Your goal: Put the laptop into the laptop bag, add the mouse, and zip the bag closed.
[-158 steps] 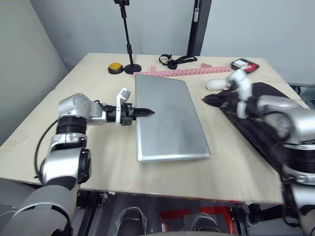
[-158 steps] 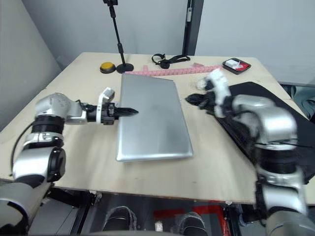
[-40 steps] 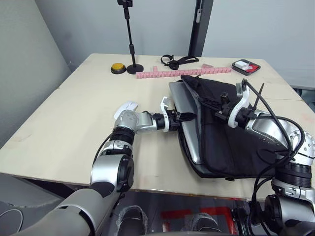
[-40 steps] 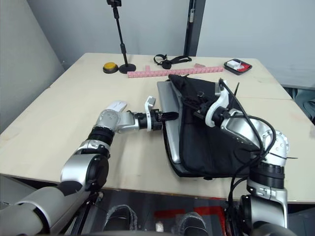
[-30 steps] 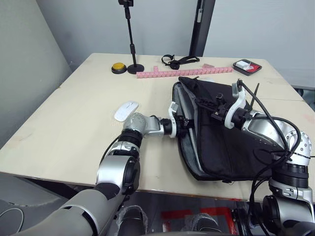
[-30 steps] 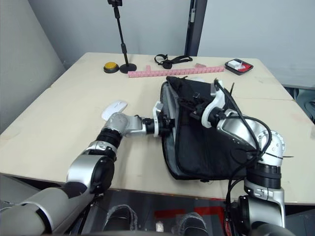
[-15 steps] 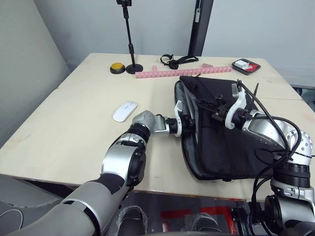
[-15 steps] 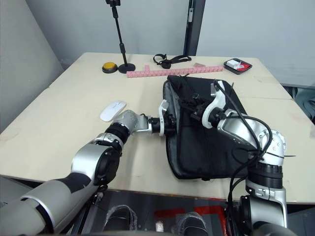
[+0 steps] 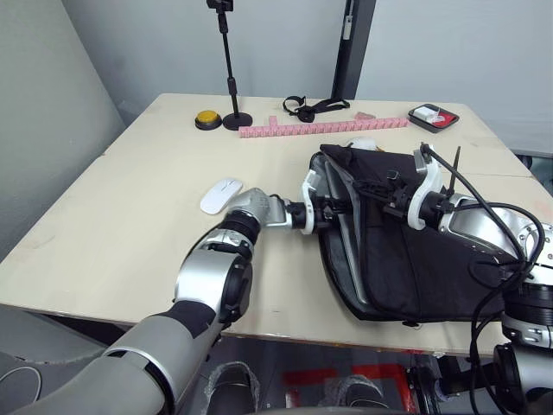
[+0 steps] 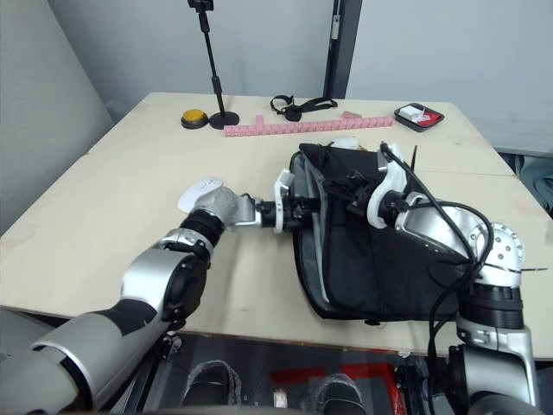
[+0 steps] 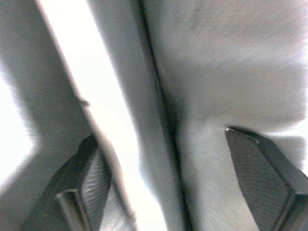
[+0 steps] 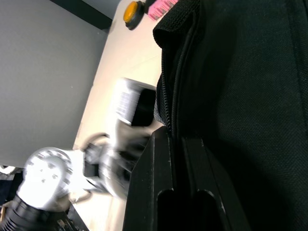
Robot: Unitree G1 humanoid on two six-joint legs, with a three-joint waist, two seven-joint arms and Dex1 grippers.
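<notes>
The laptop bag [image 9: 406,251] hides most of the laptop [image 9: 344,226]; only its edge shows.

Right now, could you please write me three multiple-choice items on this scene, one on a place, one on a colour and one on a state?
1. Where does the mouse lie?
A. on the bare table, to the robot's left of the laptop bag
B. inside the bag
C. on top of the laptop

2. What colour is the round button at the far side of the table?
A. blue
B. yellow
C. green

3. What state is the right gripper in?
A. wide open over the table
B. shut on the bag's edge
C. shut on the mouse

Key: 1 A, the white mouse sits on the wood beside the left arm. 2 B, it shows yellow near the black stand. 3 B, the right wrist view shows the fingers closed at the zip edge.
</notes>
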